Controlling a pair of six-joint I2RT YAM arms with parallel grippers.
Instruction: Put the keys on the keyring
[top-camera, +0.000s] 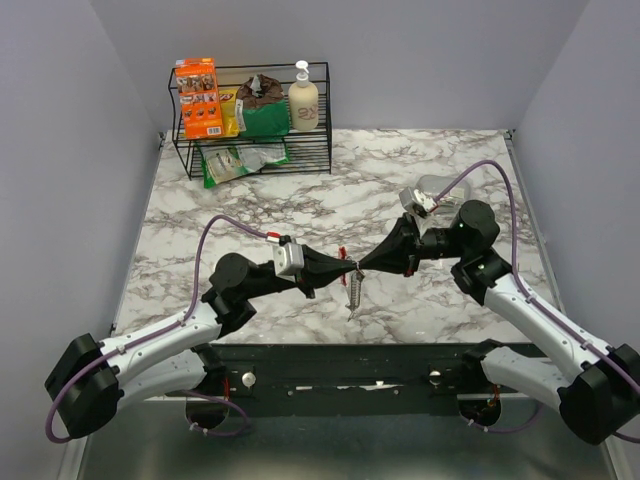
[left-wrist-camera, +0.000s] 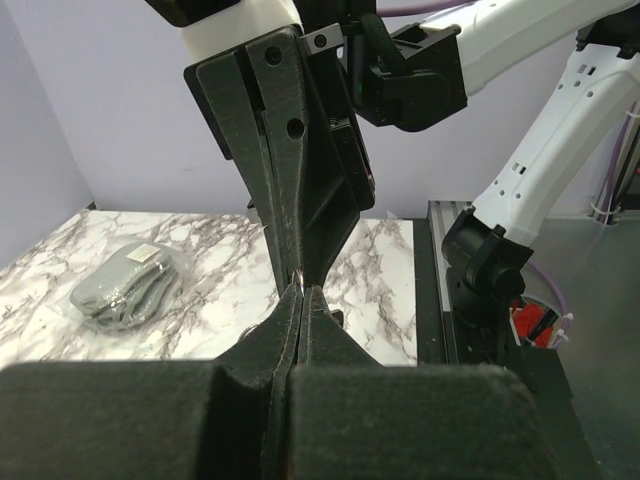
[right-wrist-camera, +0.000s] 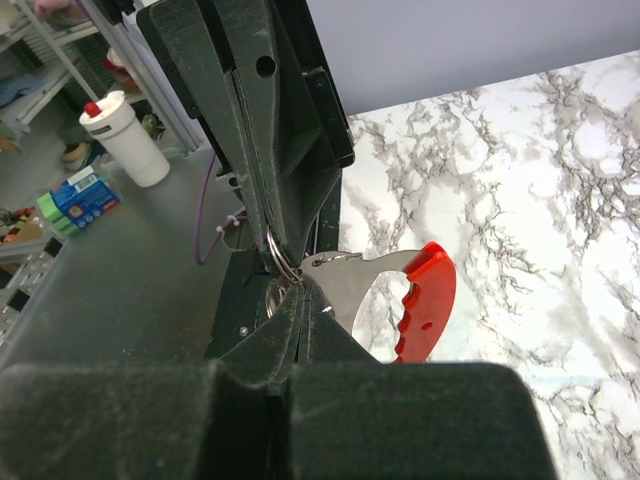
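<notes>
My two grippers meet tip to tip above the near middle of the table (top-camera: 300, 210). The keyring (right-wrist-camera: 425, 300) is a flat D-shaped piece with a red curved side and a gray metal side. My right gripper (right-wrist-camera: 300, 292) is shut on its gray end. My left gripper (right-wrist-camera: 278, 245) is shut on the small wire loop (right-wrist-camera: 272, 255) at that end. In the top view the keyring (top-camera: 354, 292) hangs below the joined tips of the left gripper (top-camera: 350, 268) and the right gripper (top-camera: 362, 266). In the left wrist view my left gripper (left-wrist-camera: 303, 292) is shut. No black key shows clearly.
A black wire rack (top-camera: 250, 150) with an orange box (top-camera: 198, 97), a soap bottle (top-camera: 303, 98) and packets stands at the back left. A gray plastic-wrapped bundle (top-camera: 432, 190) lies behind the right arm; it also shows in the left wrist view (left-wrist-camera: 125, 285).
</notes>
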